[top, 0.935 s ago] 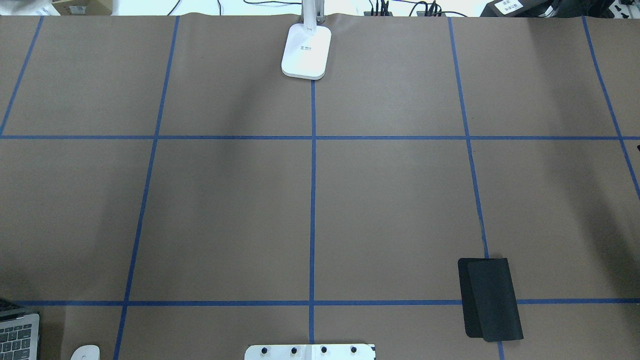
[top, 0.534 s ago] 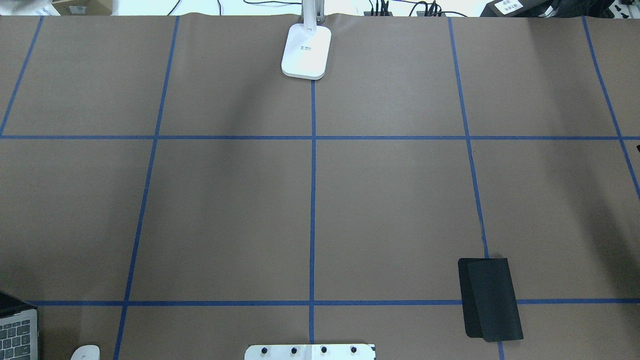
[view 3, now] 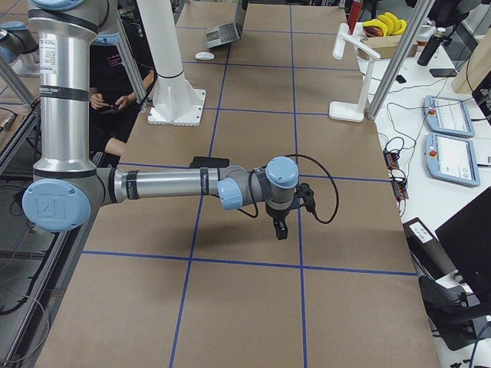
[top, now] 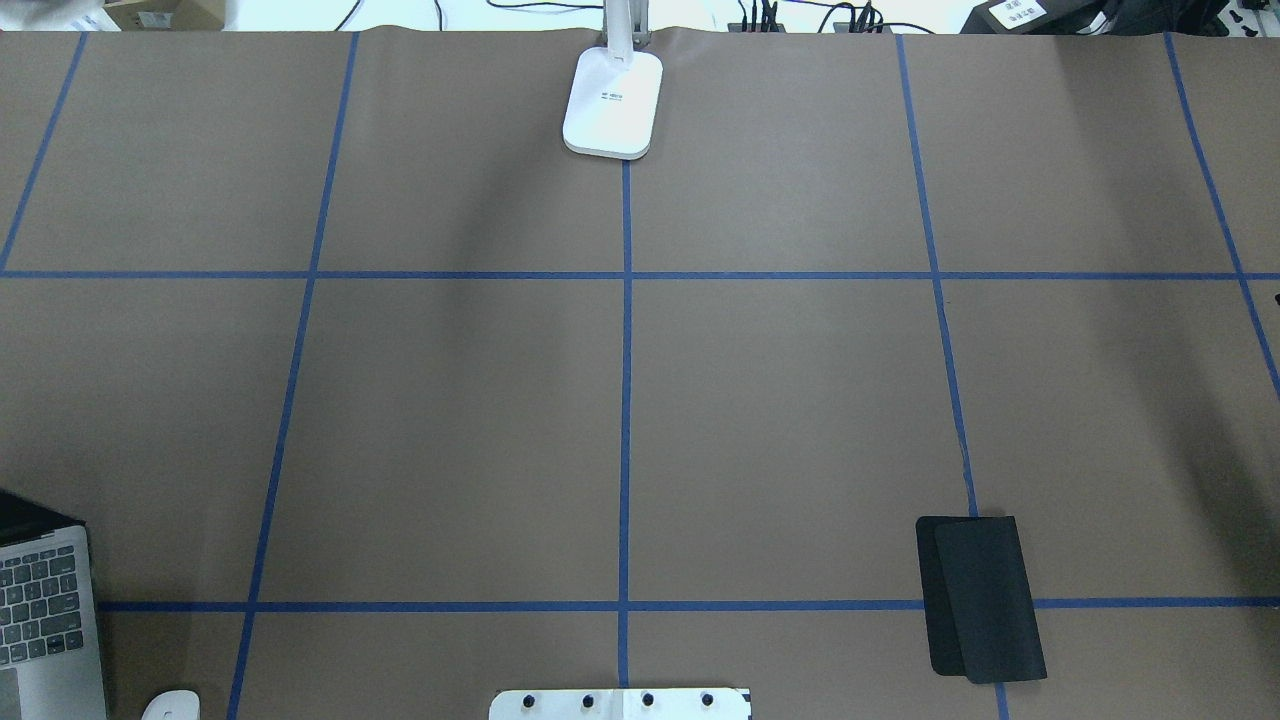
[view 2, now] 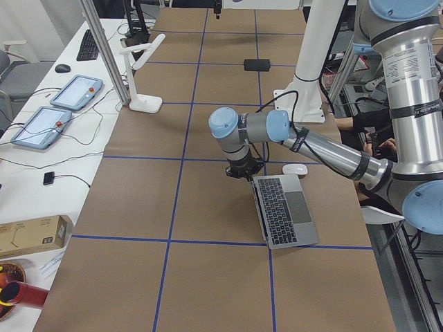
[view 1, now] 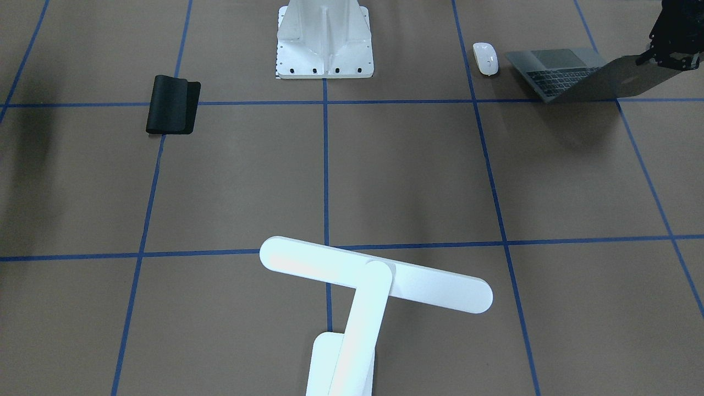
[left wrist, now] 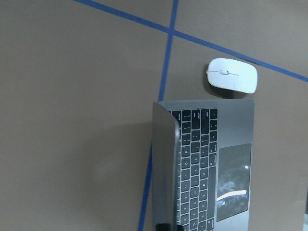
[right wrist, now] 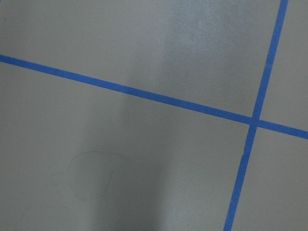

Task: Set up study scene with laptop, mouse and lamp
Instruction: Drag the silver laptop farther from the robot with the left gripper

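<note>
The laptop (view 1: 572, 74) hangs open above the table's near-left corner, its lid roughly upright. My left gripper (view 1: 652, 58) is shut on the lid's top edge; the left wrist view looks down along that lid (left wrist: 166, 163) to the keyboard. The white mouse (view 1: 486, 58) lies just beside the laptop, apart from it, toward the pedestal. At the far edge in the middle stands the white lamp (view 1: 374, 280), its base (top: 613, 103) on the centre line. My right gripper (view 3: 280, 228) hangs above bare table on the right; I cannot tell whether it is open or shut.
A black mouse pad (top: 980, 598), partly folded over, lies at the near right. The white ribbed pedestal (view 1: 324, 38) stands at the near middle edge. Blue tape lines grid the brown table. Tablets and cables sit on the white bench beyond the far edge.
The laptop has moved further into the overhead view, away from the robot's edge and slightly toward the table's middle. Mouse, lamp and mouse pad have stayed put.
</note>
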`<state>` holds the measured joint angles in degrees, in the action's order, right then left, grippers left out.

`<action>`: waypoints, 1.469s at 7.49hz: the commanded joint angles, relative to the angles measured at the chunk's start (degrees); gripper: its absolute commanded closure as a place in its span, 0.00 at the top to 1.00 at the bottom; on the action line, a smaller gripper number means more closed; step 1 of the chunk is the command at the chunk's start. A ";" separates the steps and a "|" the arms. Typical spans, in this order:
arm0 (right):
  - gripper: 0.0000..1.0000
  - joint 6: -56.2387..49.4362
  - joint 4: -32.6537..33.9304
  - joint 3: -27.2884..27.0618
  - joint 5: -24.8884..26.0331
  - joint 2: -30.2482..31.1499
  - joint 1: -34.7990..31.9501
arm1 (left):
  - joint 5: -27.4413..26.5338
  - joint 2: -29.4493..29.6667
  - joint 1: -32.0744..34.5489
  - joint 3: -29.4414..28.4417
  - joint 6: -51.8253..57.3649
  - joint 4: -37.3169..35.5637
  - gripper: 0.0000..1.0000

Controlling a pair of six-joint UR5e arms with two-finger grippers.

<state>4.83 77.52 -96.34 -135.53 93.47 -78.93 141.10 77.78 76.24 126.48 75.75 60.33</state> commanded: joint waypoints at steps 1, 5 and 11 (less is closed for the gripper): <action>1.00 0.00 0.00 0.97 0.00 -0.04 0.00 | -1.26 4.02 3.54 0.00 -0.07 0.22 0.00; 1.00 0.09 0.00 0.98 0.09 -0.04 -0.09 | -4.34 19.20 3.21 -4.12 -2.68 -0.21 0.00; 1.00 0.00 0.00 2.64 0.27 0.93 -0.09 | -4.61 39.97 -6.70 -5.54 -28.50 -9.00 0.00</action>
<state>4.84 77.52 -94.36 -135.27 94.36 -79.06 136.49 114.53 72.38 120.77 53.63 52.29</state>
